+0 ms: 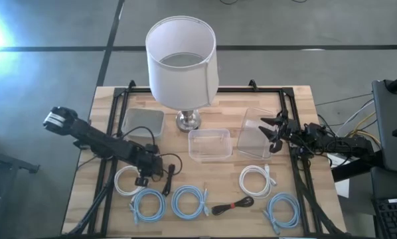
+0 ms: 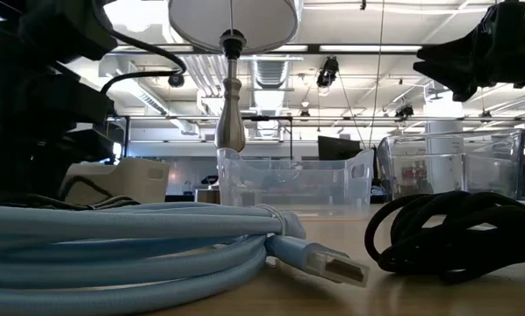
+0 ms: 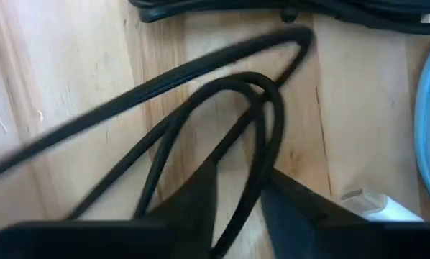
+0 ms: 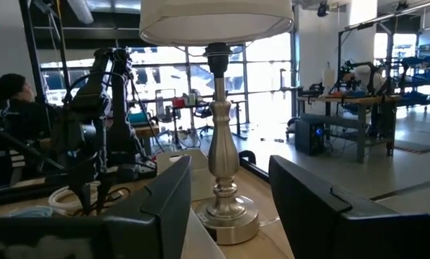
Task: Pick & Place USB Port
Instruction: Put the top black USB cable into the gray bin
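A thin black cable (image 1: 166,171) lies loosely looped on the wood near the table's left side. My left gripper (image 1: 147,178) is low over it and closing. In the left wrist view one strand of the black cable (image 3: 252,194) runs between the fingers of the left gripper (image 3: 240,173), with wood showing beside it. Another strand passes outside one finger. My right gripper (image 1: 271,133) hovers open above a clear container (image 1: 255,136) on the right. The right gripper (image 4: 229,187) faces the lamp in its wrist view.
A lamp (image 1: 182,60) stands at the far middle, with a clear bin (image 1: 208,145) in front of it and a grey bin (image 1: 142,122) to its left. White coils (image 1: 127,179) (image 1: 256,180), blue coils (image 1: 188,201) (image 1: 283,211) and a black coil (image 1: 233,206) lie along the near edge.
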Available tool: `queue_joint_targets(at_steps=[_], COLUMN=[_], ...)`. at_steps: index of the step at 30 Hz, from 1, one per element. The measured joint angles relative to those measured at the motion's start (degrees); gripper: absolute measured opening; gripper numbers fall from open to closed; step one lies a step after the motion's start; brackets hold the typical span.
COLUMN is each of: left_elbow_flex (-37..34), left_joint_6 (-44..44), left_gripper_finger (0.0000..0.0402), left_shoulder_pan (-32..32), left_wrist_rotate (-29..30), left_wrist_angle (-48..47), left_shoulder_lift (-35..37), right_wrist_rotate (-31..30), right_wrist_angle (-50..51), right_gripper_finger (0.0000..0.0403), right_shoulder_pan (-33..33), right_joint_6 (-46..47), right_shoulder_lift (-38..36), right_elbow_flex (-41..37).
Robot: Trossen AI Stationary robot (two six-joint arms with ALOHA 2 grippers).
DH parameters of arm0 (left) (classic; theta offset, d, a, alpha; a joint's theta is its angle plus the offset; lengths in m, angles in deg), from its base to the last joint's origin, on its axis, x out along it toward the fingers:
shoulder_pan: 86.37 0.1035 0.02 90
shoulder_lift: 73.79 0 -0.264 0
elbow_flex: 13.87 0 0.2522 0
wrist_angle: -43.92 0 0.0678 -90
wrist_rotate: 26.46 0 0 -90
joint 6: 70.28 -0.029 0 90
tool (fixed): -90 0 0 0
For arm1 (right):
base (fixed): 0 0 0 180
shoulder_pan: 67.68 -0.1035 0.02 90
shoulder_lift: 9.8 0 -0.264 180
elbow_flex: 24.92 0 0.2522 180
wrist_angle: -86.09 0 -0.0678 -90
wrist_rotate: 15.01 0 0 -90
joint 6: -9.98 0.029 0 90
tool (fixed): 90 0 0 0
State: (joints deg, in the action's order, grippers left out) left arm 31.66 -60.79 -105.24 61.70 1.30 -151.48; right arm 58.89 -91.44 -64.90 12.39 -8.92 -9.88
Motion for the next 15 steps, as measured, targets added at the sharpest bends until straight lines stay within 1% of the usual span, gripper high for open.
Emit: queue_joint_targets(at_steps=[3, 4, 5, 9, 11, 15], left_elbow_flex=[0.04, -0.01, 0.17, 1.79, 3.92, 9.04], left_joint_6=[1.54, 2.70, 3.92, 6.59, 7.02, 7.62], left_gripper_finger=[0.0032, 0.0019, 0.0014, 0.0017, 0.0016, 0.0014], left_shoulder_pan=[-0.04, -0.04, -0.04, -0.11, -0.11, -0.11], left_wrist_rotate=[0.65, 0.89, 1.17, 3.55, 6.65, 15.32], left_wrist_angle=[-0.04, -0.05, -0.11, -1.70, -2.45, -11.37], left_shoulder_lift=[0.85, 1.34, 1.96, 5.33, 7.56, 10.71], right_wrist_rotate=[0.00, -0.01, -0.02, -0.15, -0.17, -0.15], right_wrist_angle=[0.02, 0.02, 0.02, 0.20, 0.30, 0.33], right_gripper_finger=[0.0178, 0.0178, 0.0178, 0.0176, 0.0176, 0.0177], right_shoulder_pan=[-0.01, 0.00, 0.00, 0.00, -0.01, 0.00], right_joint_6=[0.20, 0.20, 0.20, 0.20, 0.20, 0.20], right_shoulder_lift=[0.00, 0.00, 0.00, 0.00, 0.07, 0.09], right_elbow_flex=[0.00, 0.00, 0.00, 0.00, 0.00, 0.00])
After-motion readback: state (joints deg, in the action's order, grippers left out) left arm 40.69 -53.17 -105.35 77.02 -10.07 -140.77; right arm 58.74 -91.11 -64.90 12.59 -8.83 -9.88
